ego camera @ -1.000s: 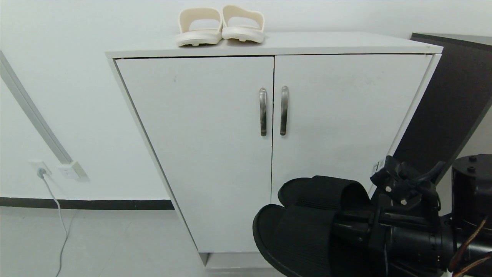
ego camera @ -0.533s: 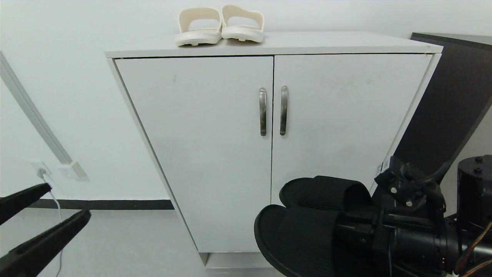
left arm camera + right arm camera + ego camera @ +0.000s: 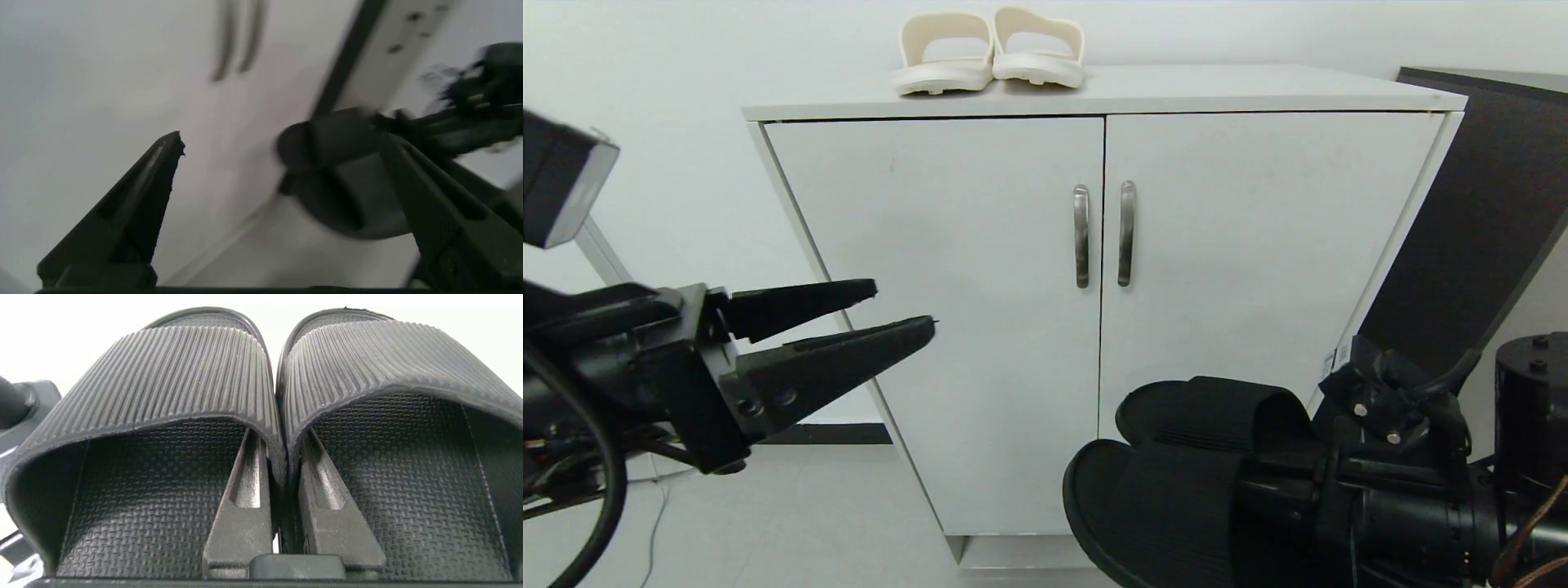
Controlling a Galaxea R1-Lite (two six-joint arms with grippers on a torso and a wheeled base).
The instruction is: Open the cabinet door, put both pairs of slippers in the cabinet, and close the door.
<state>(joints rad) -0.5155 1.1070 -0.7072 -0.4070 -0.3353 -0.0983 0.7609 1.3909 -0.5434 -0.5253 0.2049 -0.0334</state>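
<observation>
Hanging with fingers apart and empty, the left claw has the nearer upright handle of the shut cabinet ahead and to its right, while the right claw is clamped on the black slippers, so the left arm seems the one to pull.

The cabinet is white and stands against the wall. Its two doors are both shut, with two upright metal handles just beside each other at the middle seam. A pair of cream slippers sits on its top toward the left, soles down, side by side and touching. A pair of black slippers, with ribbed straps and dimpled footbeds, hangs low before the right door. My right gripper pinches their inner edges together, one finger inside each.
</observation>
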